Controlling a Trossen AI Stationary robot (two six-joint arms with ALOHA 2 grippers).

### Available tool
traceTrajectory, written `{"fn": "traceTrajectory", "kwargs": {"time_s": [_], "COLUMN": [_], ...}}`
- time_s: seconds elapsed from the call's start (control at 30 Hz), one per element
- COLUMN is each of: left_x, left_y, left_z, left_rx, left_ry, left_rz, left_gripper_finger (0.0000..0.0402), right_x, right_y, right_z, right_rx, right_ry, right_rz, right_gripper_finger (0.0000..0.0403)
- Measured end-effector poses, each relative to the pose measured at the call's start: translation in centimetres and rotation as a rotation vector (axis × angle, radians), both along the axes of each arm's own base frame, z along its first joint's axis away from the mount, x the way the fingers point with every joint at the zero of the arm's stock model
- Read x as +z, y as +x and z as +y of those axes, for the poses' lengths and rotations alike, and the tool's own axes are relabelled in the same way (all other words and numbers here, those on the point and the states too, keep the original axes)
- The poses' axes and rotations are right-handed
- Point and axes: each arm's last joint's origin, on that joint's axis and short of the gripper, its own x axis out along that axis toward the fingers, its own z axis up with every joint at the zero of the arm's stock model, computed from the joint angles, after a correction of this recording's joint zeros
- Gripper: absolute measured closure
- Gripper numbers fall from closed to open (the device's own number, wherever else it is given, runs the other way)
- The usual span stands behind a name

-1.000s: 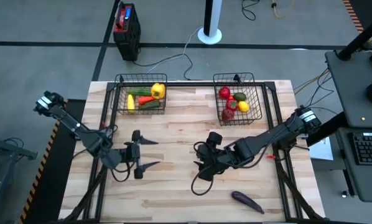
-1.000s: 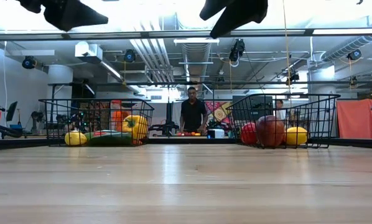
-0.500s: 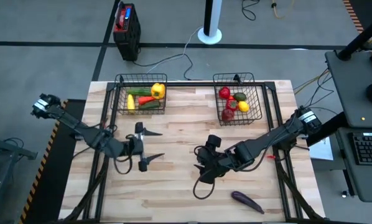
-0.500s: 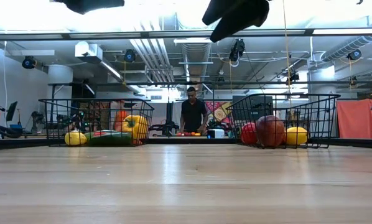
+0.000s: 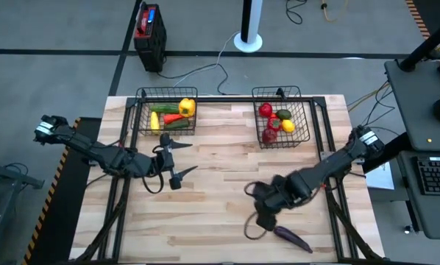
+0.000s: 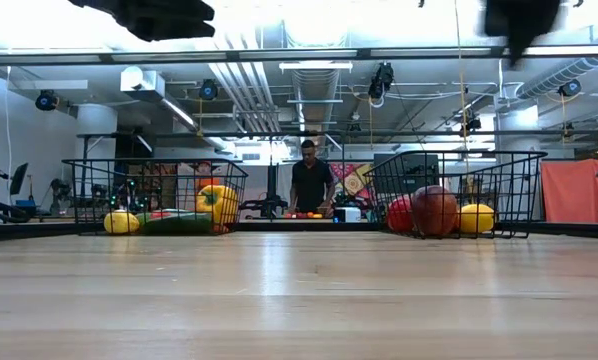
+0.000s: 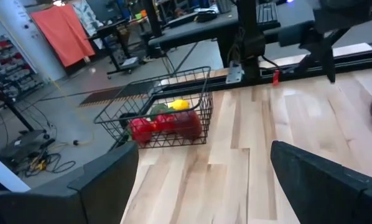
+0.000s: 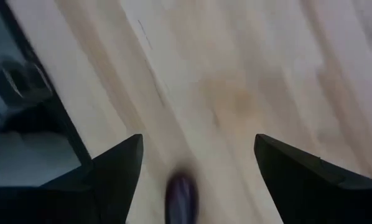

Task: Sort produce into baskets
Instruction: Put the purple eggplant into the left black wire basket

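Right tool (image 5: 258,221) was partly open, empty, beside the eggplant (image 5: 292,237) at lower right. Eggplant looked light, smooth, likely slippery; grip mid-body across its width.

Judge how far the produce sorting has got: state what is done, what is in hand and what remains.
Done: both baskets hold produce, the left basket with a yellow pepper and green pieces, the right basket with red and yellow ones. In hand: the right gripper, open and empty, sits beside the purple eggplant. Left: that eggplant, the only piece loose on the table. The left gripper waits open.
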Motion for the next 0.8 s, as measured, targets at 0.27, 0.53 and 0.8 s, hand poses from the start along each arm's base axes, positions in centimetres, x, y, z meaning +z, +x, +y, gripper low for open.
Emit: {"fn": "traceTrajectory", "kwargs": {"time_s": [0.27, 0.53, 0.8], "left_x": [1.1, 5.8, 8.1], "left_y": [0.1, -0.5, -2.1], "left_z": [0.0, 0.7, 1.8], "left_rx": [-0.002, -0.017, -0.148], "left_ry": [0.018, 0.201, 0.144], "left_rz": [-0.003, 0.090, -0.031], "left_gripper_finger": [0.0056, 0.0056, 0.0056], "right_x": [-0.4, -0.5, -1.5], "right_y": [-4.3, -7.5, -8.2], "right_z": [4.0, 7.4, 9.0], "right_rx": [-0.106, -0.183, -0.200], "right_ry": [0.037, 0.109, 0.062], "right_rz": [0.210, 0.305, 0.268], "right_gripper_finger": [0.0117, 0.0117, 0.0117]}}
